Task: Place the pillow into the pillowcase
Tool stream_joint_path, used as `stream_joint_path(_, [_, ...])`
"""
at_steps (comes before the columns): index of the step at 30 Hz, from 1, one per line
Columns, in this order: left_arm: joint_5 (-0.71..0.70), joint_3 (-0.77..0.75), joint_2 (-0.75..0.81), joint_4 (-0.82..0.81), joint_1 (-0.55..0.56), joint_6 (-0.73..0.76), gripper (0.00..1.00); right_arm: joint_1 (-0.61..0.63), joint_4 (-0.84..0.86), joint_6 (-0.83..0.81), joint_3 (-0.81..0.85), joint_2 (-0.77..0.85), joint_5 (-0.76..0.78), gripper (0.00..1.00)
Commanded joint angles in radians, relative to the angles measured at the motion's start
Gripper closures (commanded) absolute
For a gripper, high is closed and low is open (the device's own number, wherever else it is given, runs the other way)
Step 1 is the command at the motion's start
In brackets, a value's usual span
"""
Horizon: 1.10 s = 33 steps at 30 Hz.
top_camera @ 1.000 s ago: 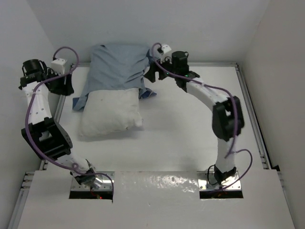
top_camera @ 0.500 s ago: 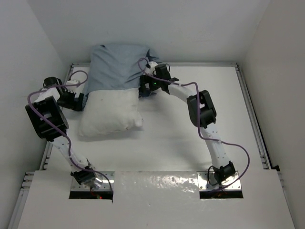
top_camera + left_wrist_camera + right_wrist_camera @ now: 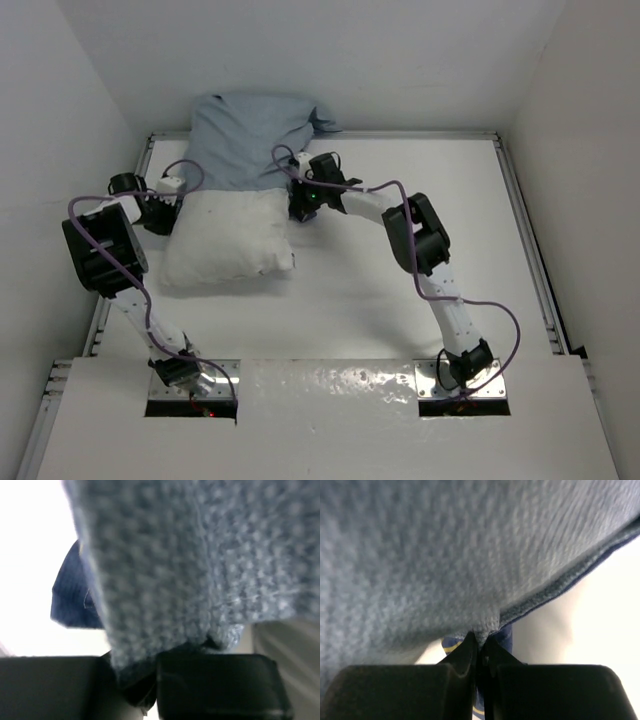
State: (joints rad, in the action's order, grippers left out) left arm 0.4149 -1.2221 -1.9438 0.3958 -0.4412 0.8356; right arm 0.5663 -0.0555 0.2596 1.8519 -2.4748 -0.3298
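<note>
left tool [image 3: 150,667] and right tool [image 3: 480,647] both clamped shut on pillowcase [image 3: 245,140] edge: nubby grey-blue weave. pillow [image 3: 225,240] plump, white, crinkly, rectangular, centre-left of frame.

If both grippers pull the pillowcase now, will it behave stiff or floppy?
Probably floppy: the pillowcase lies wrinkled and bunches where the right gripper pinches it. Likely light, since it drapes over the pillow. It may slip little; the weave in the left gripper looks coarse.

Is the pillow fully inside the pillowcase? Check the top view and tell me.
No, the near half of the pillow lies bare, sticking out of the pillowcase.
</note>
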Motion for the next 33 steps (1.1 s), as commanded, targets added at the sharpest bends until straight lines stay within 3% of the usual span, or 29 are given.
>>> stream_joint_path(1, [0.028, -0.013, 0.002, 0.091, 0.01, 0.023, 1.0, 0.004, -0.024, 0.013, -0.081, 0.08, -0.028, 1.0])
stream_joint_path(7, [0.18, -0.019, 0.198, 0.515, -0.03, 0.318, 1.0, 0.012, 0.115, 0.055, -0.416, 0.397, -0.194, 1.0])
stream_joint_path(11, [0.324, 0.01, 0.385, 0.867, -0.03, 0.582, 1.0, 0.107, 0.188, 0.157, -0.578, 0.733, -0.366, 1.0])
stream_joint_path(12, [0.369, -0.003, 0.457, 0.924, -0.018, 0.513, 1.0, 0.11, 0.253, 0.215, -0.582, 0.779, -0.432, 1.0])
stream_joint_path(14, [0.474, -0.117, 0.509, 0.925, 0.001, 0.369, 1.0, 0.086, 0.588, 0.467, -0.573, 0.853, -0.46, 1.0])
stream_joint_path(15, [0.583, -0.239, 0.506, 0.923, 0.015, 0.282, 1.0, 0.064, 0.899, 0.691, -0.557, 0.849, -0.483, 1.0])
stream_joint_path(16, [0.649, -0.308, 0.493, 0.925, 0.021, 0.281, 1.0, 0.043, 1.051, 0.828, -0.528, 0.829, -0.477, 1.0])
stream_joint_path(17, [0.718, -0.376, 0.45, 0.925, 0.024, 0.185, 1.0, -0.017, 1.218, 0.966, -0.425, 0.745, -0.453, 1.0])
stream_joint_path(18, [0.866, -0.449, 0.425, 0.923, 0.024, 0.14, 1.0, -0.055, 1.475, 1.118, -0.348, 0.685, -0.336, 1.0])
stream_joint_path(19, [0.936, -0.602, 0.396, 0.922, 0.018, 0.096, 1.0, -0.09, 1.54, 1.364, -0.257, 0.624, -0.246, 1.0])
stream_joint_path(20, [0.996, -0.672, 0.338, 0.869, 0.012, -0.028, 1.0, -0.171, 1.568, 1.454, -0.115, 0.52, -0.141, 1.0])
stream_joint_path(21, [1.101, -0.732, 0.316, 0.757, -0.007, -0.168, 1.0, -0.209, 1.536, 1.528, -0.073, 0.483, 0.068, 1.0])
stream_joint_path(22, [1.127, -0.757, 0.303, 0.562, -0.014, -0.624, 1.0, -0.241, 1.486, 1.629, -0.054, 0.461, 0.156, 1.0])
stream_joint_path(23, [1.077, -0.725, 0.292, 0.133, -0.016, -0.859, 1.0, -0.294, 1.33, 1.662, -0.071, 0.449, 0.213, 1.0])
stream_joint_path(25, [0.933, -0.662, 0.324, -0.12, -0.02, -1.095, 1.0, -0.322, 1.175, 1.58, -0.15, 0.471, 0.232, 1.0])
stream_joint_path(26, [0.78, -0.621, 0.341, -0.141, -0.034, -1.113, 1.0, -0.318, 1.055, 1.539, -0.192, 0.499, 0.224, 1.0])
stream_joint_path(27, [0.721, -0.556, 0.35, -0.132, -0.036, -1.121, 1.0, -0.301, 0.87, 1.411, -0.233, 0.567, 0.215, 1.0])
stream_joint_path(30, [0.621, -0.531, 0.329, 0.032, -0.033, -1.057, 1.0, -0.189, 0.6, 1.157, -0.359, 0.712, 0.199, 1.0])
stream_joint_path(33, [0.536, -0.53, 0.347, 0.162, -0.033, -1.037, 1.0, -0.059, 0.519, 1.066, -0.344, 0.78, 0.1, 1.0])
